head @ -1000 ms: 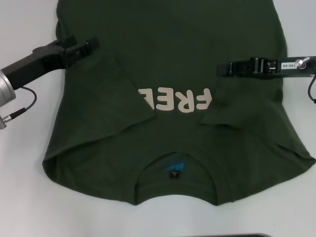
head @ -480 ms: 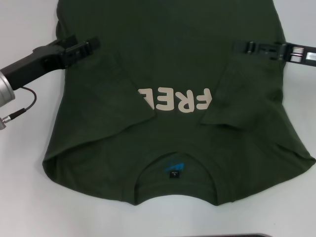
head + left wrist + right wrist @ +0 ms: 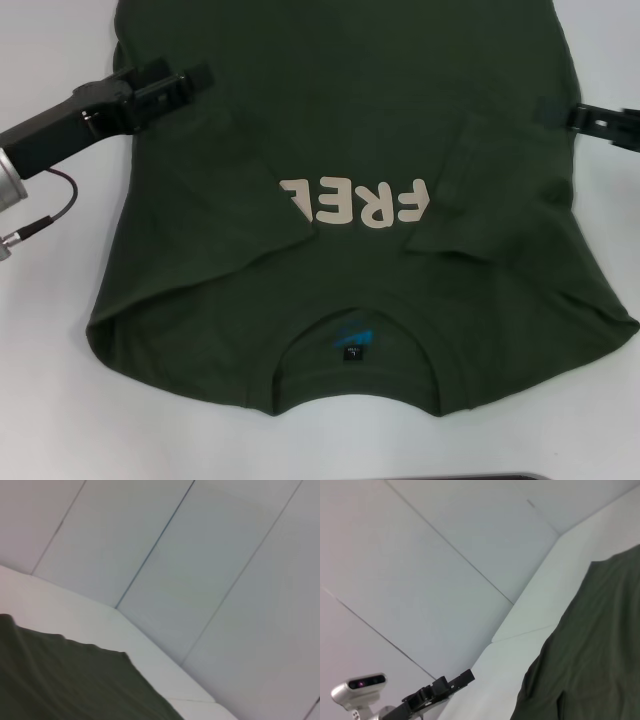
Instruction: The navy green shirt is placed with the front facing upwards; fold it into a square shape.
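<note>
Looking down from our head camera, we see the navy green shirt point(image 3: 345, 200) spread front-up across the white table point(image 3: 50, 400), collar toward us, cream "FREE" lettering point(image 3: 355, 202) upside down at mid-chest, with a blue and black label point(image 3: 350, 340) inside the neck. Both sleeves lie folded inward over the body, covering the ends of the lettering. Our left gripper point(image 3: 185, 82) sits over the shirt's far left side; whether its fingers are apart or together we cannot tell. Our right gripper point(image 3: 560, 112) reaches in at the shirt's right edge, and its fingers are likewise unreadable. Bare table shows on the left and near sides.

From our left wrist, green cloth point(image 3: 65, 680) lies on the tabletop below pale wall panels point(image 3: 200, 555).

From our right wrist, the shirt's edge point(image 3: 590, 645) rests on the table, with the left gripper point(image 3: 457, 680) far off.
</note>
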Controlling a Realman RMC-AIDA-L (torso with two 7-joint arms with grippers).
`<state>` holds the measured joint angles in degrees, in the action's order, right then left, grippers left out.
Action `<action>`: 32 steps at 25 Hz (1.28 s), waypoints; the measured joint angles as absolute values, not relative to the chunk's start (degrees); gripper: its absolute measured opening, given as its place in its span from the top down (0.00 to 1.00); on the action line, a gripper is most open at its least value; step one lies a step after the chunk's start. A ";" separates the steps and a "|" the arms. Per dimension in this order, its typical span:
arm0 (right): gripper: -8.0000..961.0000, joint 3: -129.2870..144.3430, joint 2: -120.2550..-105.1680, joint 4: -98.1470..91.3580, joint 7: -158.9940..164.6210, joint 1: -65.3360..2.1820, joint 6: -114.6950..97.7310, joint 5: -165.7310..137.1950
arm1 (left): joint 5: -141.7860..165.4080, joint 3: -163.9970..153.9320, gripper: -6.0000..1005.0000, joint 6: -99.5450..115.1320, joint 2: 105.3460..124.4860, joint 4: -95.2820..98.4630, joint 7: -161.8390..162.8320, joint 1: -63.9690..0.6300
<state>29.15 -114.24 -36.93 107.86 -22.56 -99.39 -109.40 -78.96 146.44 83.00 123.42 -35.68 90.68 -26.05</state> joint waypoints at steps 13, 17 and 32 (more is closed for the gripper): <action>0.07 26.27 -109.57 -37.93 122.10 -17.58 -106.84 -113.65 | -77.25 145.73 0.10 85.81 122.07 -35.55 91.32 -25.30; 0.07 23.57 -109.95 -38.58 121.72 -17.24 -107.12 -113.58 | -73.57 144.45 0.10 88.27 121.12 -35.31 92.23 -24.79; 0.07 23.82 -110.29 -38.57 118.79 -21.06 -105.03 -113.82 | -64.78 144.13 0.10 94.59 114.11 -37.41 113.89 -20.07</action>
<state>23.82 -110.29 -38.57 118.79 -21.06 -105.03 -113.82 -64.78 144.13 94.59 114.11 -37.41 113.89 -20.07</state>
